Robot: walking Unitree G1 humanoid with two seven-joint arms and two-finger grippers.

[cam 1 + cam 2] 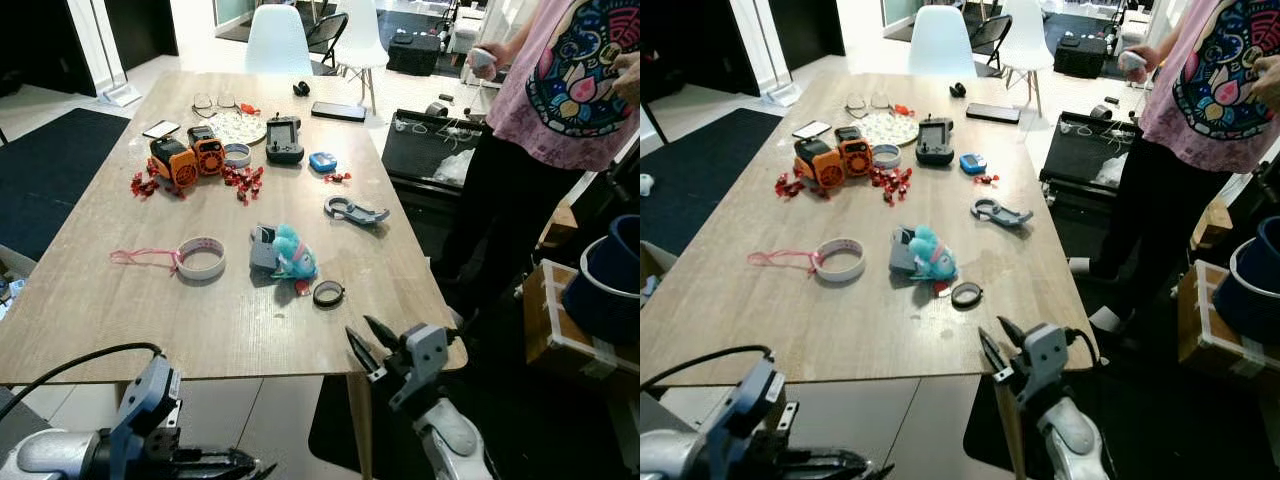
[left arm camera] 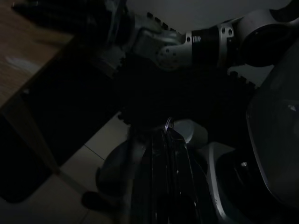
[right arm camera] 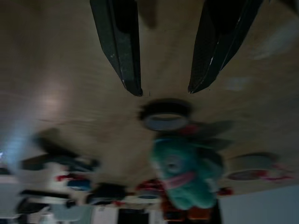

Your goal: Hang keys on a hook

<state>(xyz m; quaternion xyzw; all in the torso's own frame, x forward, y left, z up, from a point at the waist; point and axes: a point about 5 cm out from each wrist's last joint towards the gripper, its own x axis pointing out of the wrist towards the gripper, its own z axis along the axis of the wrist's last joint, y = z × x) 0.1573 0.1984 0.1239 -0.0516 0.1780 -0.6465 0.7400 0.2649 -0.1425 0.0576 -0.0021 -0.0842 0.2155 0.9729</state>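
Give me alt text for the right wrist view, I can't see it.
The right hand hangs open above a wooden table, its two black fingers pointing at a small black ring. Beyond the ring lies a teal plush toy, and a roll of tape lies nearby. The picture is blurred.

A teal plush keyring (image 1: 291, 254) with a grey fob lies flat on the table (image 1: 150, 320), towards its near right. A grey clip-like hook (image 1: 355, 210) lies flat farther right, apart from it.
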